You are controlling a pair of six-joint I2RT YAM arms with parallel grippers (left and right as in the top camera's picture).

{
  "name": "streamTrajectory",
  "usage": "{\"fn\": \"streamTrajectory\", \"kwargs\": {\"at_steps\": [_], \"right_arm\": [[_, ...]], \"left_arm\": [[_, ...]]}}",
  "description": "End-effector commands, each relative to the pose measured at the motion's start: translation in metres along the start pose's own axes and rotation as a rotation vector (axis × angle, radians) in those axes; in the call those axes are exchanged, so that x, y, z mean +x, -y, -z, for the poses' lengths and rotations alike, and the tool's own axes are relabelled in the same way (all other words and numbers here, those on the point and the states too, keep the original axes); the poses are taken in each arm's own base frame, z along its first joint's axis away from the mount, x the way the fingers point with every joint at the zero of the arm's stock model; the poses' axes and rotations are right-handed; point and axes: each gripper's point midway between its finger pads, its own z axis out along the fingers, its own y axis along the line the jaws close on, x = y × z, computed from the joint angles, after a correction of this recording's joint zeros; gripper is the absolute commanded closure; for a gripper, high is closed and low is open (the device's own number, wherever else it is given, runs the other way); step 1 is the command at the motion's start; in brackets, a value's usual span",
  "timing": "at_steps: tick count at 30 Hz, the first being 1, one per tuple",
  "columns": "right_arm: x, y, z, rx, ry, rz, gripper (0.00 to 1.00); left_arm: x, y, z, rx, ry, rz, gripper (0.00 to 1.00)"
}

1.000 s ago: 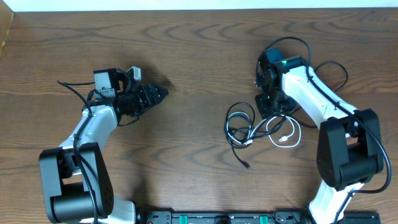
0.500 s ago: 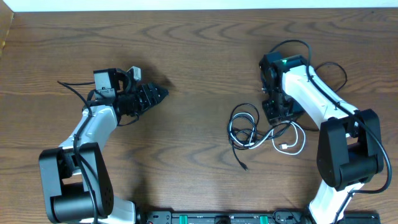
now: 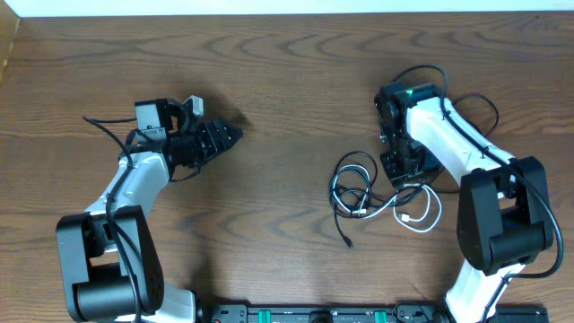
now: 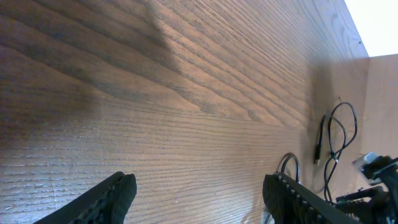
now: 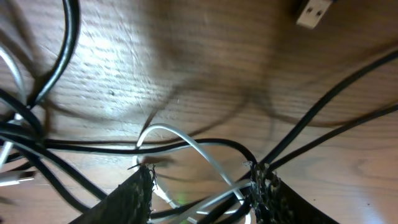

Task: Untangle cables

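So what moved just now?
The right gripper slid toward the bottom of the overhead view, and the cables, white cable included, shifted that way with it. The left gripper stayed put, jaws open.

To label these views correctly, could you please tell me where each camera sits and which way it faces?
Overhead: above the brown wooden table, facing straight down; shows left arm, right arm, thin black cables, white cable.
Left wrist: on the left arm, looking low across bare wood; open left gripper at the bottom.
Right wrist: close above the tangle; right gripper straddles the white cable.
Shared: the black cables appear in all three.
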Motion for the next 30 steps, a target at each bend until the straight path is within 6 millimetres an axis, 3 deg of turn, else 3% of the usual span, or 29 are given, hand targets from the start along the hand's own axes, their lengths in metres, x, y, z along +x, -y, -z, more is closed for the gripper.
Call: {"fn": "streamTrajectory", "kwargs": {"at_steps": [1,11,14,15,16,20,30], "right_arm": [[0.011,0.0,-0.013,0.007,-0.036,0.036,0.51],[0.017,-0.005,-0.049,0.011,-0.03,0.053,0.66],[0.013,-0.004,-0.054,0.021,-0.01,0.063,0.82],[0.01,-0.002,-0.053,0.036,0.002,0.061,0.99],[0.008,0.0,-0.052,0.042,0.008,0.06,0.99],[-0.001,0.003,-0.028,0.041,0.024,0.022,0.99],[-0.049,0.007,0.077,-0.031,0.223,-0.082,0.99]], "left_arm": [[0.001,0.0,-0.001,0.004,-0.006,-0.02,0.29],[0.001,0.0,-0.001,0.004,-0.006,-0.02,0.29],[0.001,0.0,-0.001,0.004,-0.006,-0.02,0.3],[0.001,0.0,-0.001,0.004,-0.006,-0.02,0.29],[0.001,0.0,-0.001,0.004,-0.006,-0.02,0.29],[0.001,0.0,-0.001,0.004,-0.006,-0.02,0.29],[0.001,0.0,-0.001,0.004,-0.006,-0.02,0.29]]}}
